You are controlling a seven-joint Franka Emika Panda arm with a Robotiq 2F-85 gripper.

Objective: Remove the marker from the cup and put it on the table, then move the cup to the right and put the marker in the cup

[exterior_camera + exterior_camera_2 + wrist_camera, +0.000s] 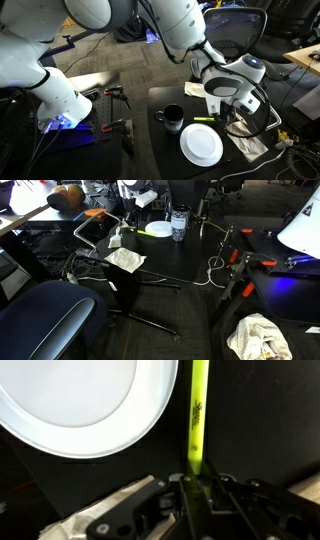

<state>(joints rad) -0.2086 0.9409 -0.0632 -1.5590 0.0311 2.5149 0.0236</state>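
The yellow-green marker (198, 410) lies flat on the black table (262, 420), and in the wrist view it runs straight up from my jaws. My gripper (193, 478) is shut on its near end. In an exterior view the marker (205, 120) lies between the dark cup (172, 118) and my gripper (224, 112), which is down at table height. The cup stands upright with nothing in it that I can see, a short way from the marker's free end. The cup (180, 224) also shows at the table's far side.
A round white plate (201, 146) lies close beside the marker, and its rim (70, 405) fills the upper left of the wrist view. Crumpled paper napkins (250, 146) lie by the table edge. A cable (212, 268) trails over the floor beside the table.
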